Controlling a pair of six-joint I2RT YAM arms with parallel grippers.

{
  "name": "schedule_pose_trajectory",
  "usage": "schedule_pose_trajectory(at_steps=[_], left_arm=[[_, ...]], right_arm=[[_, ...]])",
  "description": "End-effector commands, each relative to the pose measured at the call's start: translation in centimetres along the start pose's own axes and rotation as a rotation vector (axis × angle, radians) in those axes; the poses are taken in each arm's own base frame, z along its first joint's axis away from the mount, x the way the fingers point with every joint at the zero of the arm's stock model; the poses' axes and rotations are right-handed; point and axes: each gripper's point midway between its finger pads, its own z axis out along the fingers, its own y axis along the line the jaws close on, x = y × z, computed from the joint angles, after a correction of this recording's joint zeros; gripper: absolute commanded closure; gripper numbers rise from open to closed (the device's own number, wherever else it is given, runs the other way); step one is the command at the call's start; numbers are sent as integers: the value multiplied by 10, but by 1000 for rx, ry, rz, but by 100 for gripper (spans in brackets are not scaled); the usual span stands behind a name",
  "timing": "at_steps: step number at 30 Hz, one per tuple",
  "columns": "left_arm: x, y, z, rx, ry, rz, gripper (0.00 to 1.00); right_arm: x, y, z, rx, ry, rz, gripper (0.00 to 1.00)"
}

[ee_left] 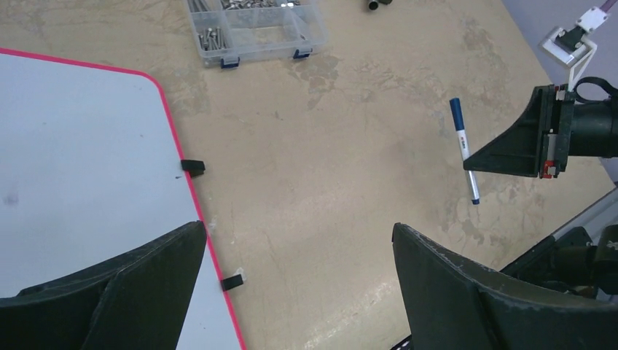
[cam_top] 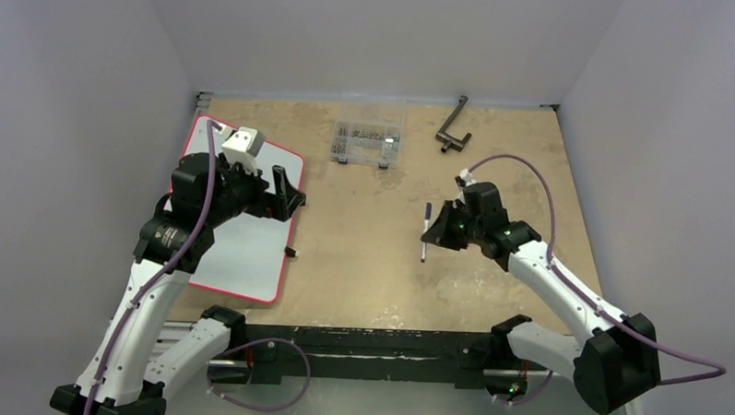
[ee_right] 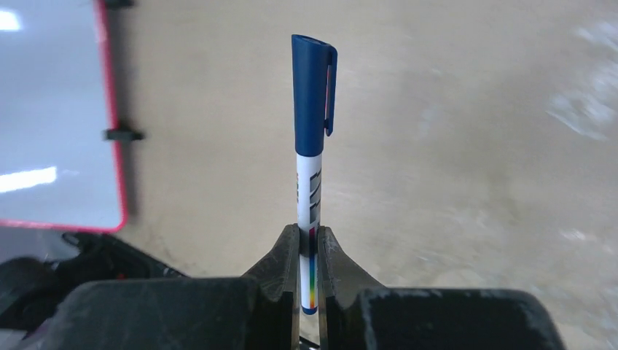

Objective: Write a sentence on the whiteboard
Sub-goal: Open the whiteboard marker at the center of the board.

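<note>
Whiteboard (cam_top: 248, 251): flat, glossy, red-rimmed, round-cornered

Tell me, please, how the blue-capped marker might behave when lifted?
The marker looks stiff and light, probably easy to lift. Being smooth, it may pivot, as the right gripper pinches only its tail end. The cap clip likely limits rolling.

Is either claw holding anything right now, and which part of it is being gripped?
The right gripper is shut on the blue-capped marker, pinching its white barrel near the tail end. The left gripper is open, holding nothing.
</note>
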Motion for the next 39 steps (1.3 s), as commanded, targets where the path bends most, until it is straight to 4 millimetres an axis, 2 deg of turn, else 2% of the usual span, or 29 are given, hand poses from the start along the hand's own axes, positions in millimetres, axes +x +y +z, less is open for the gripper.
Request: schedule_pose_trajectory(at_steps=[1,5,10,18,24,30,34,39], left_arm=[[-18,-31,0,152,-34,-31,1],[-19,-61,3,319,18,-133,8],[-25,-91,3,489,51,-248,12],[-27,-103,13,561,120,-315,22],[-25,-113,19,582,158,-336,26],[-25,-117,17,596,173,-363,36],[-23,-116,15,593,178,-362,39],[-15,-115,18,589,205,-366,52]], right_arm=[[-32,101,-34,-343,-108,-278,100],[-34,142,-51,-455,-120,-445,100],[-28,175,-67,-537,-129,-607,100],[-15,212,-79,-585,-147,-762,100],[-5,231,-82,-580,-165,-845,100],[2,244,-89,-590,-190,-910,100],[-1,247,-91,-571,-214,-943,100],[-6,249,-93,-544,-225,-994,100]])
